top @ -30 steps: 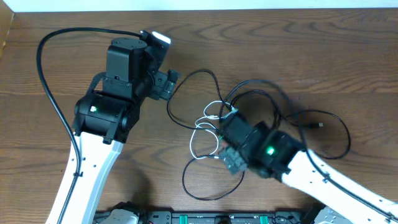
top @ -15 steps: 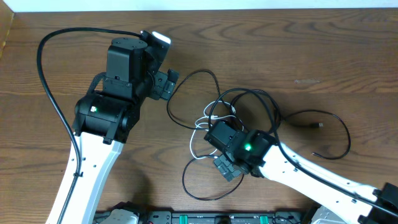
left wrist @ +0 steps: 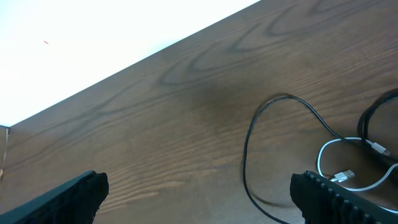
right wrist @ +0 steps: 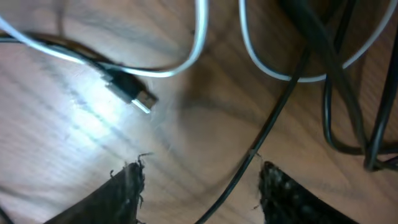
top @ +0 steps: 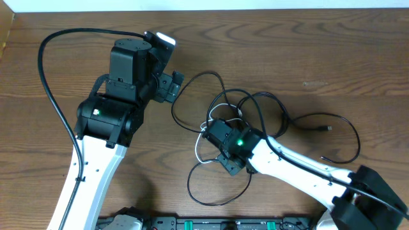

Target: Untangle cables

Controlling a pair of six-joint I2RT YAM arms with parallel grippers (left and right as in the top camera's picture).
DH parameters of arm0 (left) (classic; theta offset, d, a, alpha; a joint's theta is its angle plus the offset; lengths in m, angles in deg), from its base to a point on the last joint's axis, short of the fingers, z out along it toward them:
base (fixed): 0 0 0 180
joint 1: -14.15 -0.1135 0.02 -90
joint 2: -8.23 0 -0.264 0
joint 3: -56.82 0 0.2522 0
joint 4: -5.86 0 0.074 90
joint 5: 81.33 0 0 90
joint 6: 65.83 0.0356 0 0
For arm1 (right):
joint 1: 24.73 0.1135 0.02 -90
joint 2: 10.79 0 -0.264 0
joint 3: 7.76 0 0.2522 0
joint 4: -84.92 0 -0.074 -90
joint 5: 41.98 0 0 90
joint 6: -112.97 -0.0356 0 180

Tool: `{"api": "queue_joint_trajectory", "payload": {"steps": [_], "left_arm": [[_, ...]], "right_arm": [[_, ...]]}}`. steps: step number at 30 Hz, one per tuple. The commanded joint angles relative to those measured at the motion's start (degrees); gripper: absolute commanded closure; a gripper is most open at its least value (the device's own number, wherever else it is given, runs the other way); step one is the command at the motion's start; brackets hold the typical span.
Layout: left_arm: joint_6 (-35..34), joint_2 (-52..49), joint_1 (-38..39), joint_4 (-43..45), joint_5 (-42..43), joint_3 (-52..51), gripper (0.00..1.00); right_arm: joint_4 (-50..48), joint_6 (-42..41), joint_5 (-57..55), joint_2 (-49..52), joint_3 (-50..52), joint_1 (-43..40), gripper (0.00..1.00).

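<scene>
On a dark wooden bench (top: 332, 51), the left hand (top: 168, 86) hangs wide open and empty at the left of the scene, touching nothing, with the nearest black loop (left wrist: 273, 124) lying just beside it. At the centre lie the cables (top: 255, 102), a loose knot of thin black cords with one white cord (top: 199, 145) threaded through them. The loops cross one another flat on the wood, and one long black strand trails off to a small plug (top: 329, 129) at far right. They look light, limp and rather slick, likely to slide and drag their neighbours along when pulled. A firm pinch on a single strand clear of the crossings, or just behind a plug, seems the safest hold. The right hand (right wrist: 202, 186) is low over the lower left edge of the knot. Its two fingertips (right wrist: 127, 186) stand apart, and a single black cord (right wrist: 273, 124) runs into the gap between them. It is not visibly clamped, and whether either fingertip touches it cannot be told. A dark plug (right wrist: 127, 90) on a black cord rests on the wood just ahead of the fingertips.
</scene>
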Motion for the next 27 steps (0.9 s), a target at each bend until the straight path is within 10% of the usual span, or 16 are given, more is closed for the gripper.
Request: {"api": "queue_joint_trajectory", "payload": {"steps": [1, 27], "left_arm": [[-1.11, -0.22, -0.24, -0.11, -0.7, -0.11, 0.01], [-1.11, -0.22, -0.24, -0.11, -0.09, -0.11, 0.01]], "right_arm": [[-1.53, 1.01, -0.42, 1.44, 0.37, -2.4, 0.49], [-16.61, 5.2, -3.63, 2.16, 0.37, -17.22, 0.36]]}}
